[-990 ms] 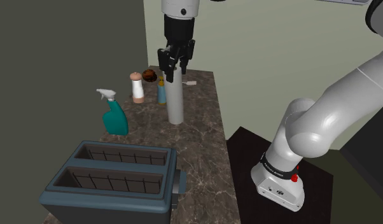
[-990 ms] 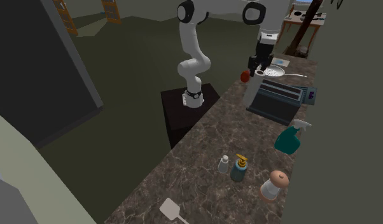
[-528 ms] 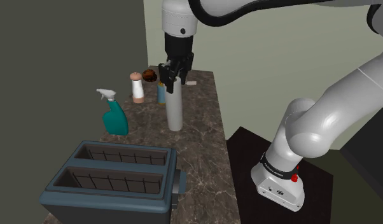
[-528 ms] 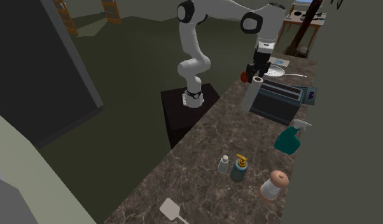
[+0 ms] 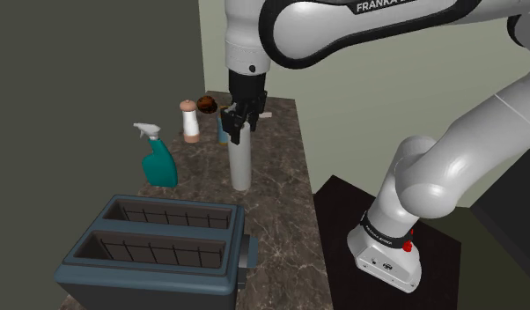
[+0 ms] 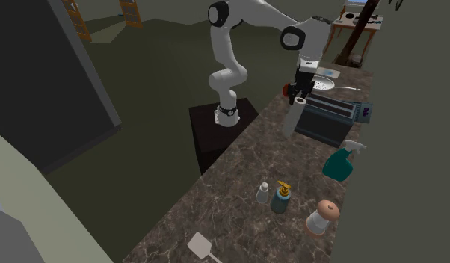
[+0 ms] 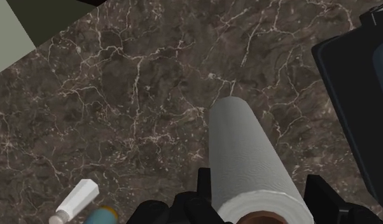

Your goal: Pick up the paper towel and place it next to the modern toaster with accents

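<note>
The paper towel [image 5: 240, 163] is a tall white roll, held upright by its top end in my gripper [image 5: 237, 119], which is shut on it. Its lower end is close over the brown marble counter [image 5: 276, 211]. In the wrist view the black fingers [image 7: 206, 184] clasp the paper towel [image 7: 247, 159] on both sides, with the toaster [image 7: 359, 108] just beside it. The dark blue-grey two-slot toaster [image 5: 158, 247] stands at the shoulder view's lower left, a short way from the roll. In the second exterior view the paper towel [image 6: 293, 118] hangs under the gripper [image 6: 299, 90], right by the toaster [image 6: 332, 118].
A teal spray bottle [image 5: 158, 158], a mill [image 5: 191, 121] and a soap bottle [image 6: 281, 199] stand farther along the counter. A small white shaker [image 6: 263, 193] and a spatula [image 6: 205, 249] lie beyond. A pan [image 6: 324, 84] sits behind the toaster. The counter edge drops off beside the stand.
My gripper has lowered the roll a little toward the counter, beside the toaster. Its grip stayed shut throughout.
</note>
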You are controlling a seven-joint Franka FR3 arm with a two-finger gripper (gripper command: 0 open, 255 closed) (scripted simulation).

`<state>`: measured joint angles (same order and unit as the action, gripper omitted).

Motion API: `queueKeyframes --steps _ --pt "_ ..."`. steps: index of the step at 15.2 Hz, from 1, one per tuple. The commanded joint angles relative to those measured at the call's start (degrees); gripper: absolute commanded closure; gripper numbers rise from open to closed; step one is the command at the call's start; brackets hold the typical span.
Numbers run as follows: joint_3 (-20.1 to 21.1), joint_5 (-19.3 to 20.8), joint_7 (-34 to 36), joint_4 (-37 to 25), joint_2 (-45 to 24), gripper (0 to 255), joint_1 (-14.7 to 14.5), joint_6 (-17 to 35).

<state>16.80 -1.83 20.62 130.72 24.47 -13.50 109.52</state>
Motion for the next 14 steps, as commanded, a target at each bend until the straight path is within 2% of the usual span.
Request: queueKeyframes --steps 1,14 --pt "0.15 0.03 0.14 1.29 -0.38 255 0.0 1.69" --pt "1.25 0.35 1.3 9.12 -3.14 255 0.03 12.19"
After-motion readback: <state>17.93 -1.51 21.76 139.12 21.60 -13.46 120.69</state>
